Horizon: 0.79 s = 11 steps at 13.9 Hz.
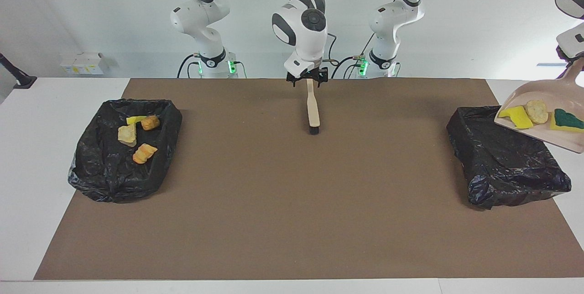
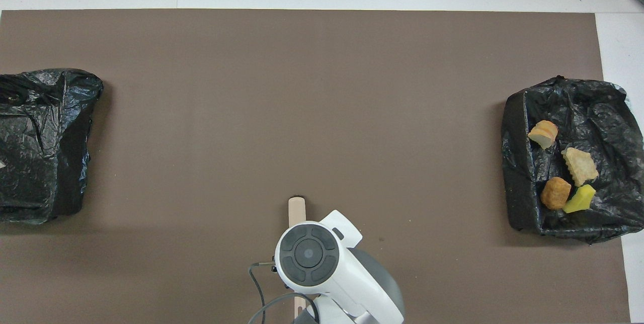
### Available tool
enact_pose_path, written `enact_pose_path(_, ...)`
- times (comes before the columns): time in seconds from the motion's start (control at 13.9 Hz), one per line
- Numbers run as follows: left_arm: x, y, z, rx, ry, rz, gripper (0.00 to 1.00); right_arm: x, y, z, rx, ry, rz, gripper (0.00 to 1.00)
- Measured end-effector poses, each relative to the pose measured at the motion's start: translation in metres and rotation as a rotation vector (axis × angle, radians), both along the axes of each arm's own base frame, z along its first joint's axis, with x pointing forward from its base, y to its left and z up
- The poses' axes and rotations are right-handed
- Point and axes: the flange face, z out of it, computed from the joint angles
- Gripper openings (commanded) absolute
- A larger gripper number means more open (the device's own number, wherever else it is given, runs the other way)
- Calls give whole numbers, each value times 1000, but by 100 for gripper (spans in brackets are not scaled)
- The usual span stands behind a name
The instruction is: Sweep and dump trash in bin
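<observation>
Nearest the robots, right pincer (image 1: 308, 78) sits low over the mid bench, fingers spread wide on either side of the brush (image 1: 312, 107) handle tip, not gripping it. Brush lies flat on the brown mat (image 1: 292, 221), black bristles at the end farther from the robots; from overhead its bristle end (image 2: 296, 209) pokes out from under the arm. Left pincer (image 1: 565, 55), at the frame edge, is clamped narrow on the dustpan (image 1: 547, 93) handle. The dustpan is up in the air and tilted, over the outer edge of the left-end bin (image 1: 506, 166). Three scraps ride in the pan: yellow (image 1: 515, 117), tan (image 1: 536, 110), green-faced yellow (image 1: 567, 120). The right-end bin (image 1: 114, 175), black bag-lined, holds four more scraps: yellow (image 1: 135, 119), orange (image 1: 150, 123), tan (image 1: 127, 134), and orange (image 1: 144, 153) farthest out. White bench (image 1: 41, 148) shows around the mat.
</observation>
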Motion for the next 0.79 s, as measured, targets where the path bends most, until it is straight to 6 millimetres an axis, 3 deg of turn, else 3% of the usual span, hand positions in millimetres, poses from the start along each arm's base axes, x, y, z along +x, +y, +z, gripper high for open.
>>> enact_pose_path(0.43,19,-11,1,150,46,-116,0,54,-75,93,6,41,129,100)
enact_pose_path(0.79,31,-23,-8,243,117,-172,0,103,-156,150,20,42,232,100)
